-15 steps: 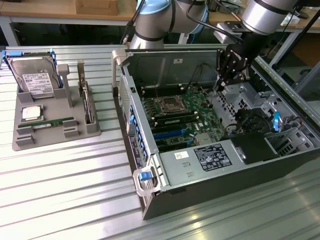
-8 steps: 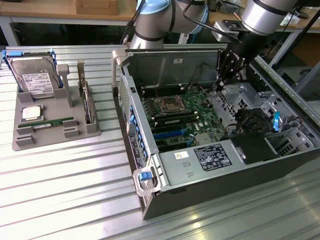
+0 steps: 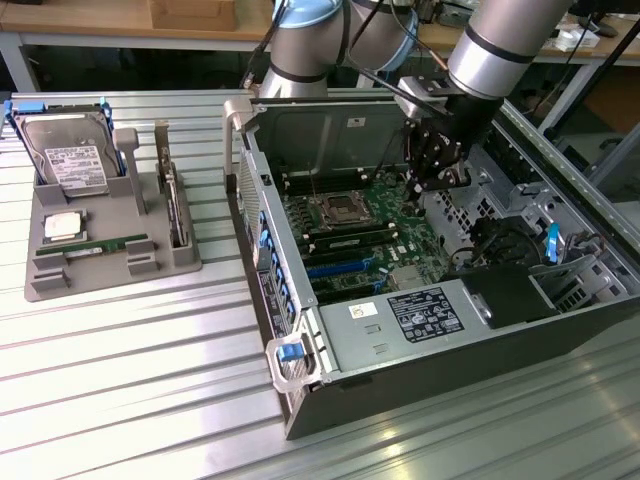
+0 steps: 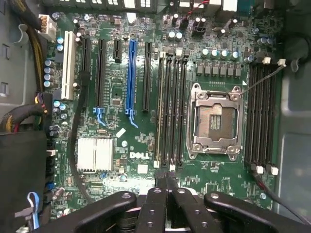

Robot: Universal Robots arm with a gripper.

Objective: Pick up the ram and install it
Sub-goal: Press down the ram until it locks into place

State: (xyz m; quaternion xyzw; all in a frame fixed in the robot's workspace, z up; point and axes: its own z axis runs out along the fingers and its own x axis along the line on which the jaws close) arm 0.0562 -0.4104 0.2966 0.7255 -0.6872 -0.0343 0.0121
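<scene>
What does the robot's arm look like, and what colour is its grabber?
The arm is a fat, round silver-grey tube with a black ring around it. Behind it sit chunky round joints in silver with pale blue caps. Thin black cables run along it. At the end is the gripper, black and boxy. Seen from the wrist camera, the gripper has black metal link bars dotted with small round screws.

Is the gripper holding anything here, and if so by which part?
Nothing. The gripper is shut and empty above the motherboard; the ram lies in the tray.
</scene>
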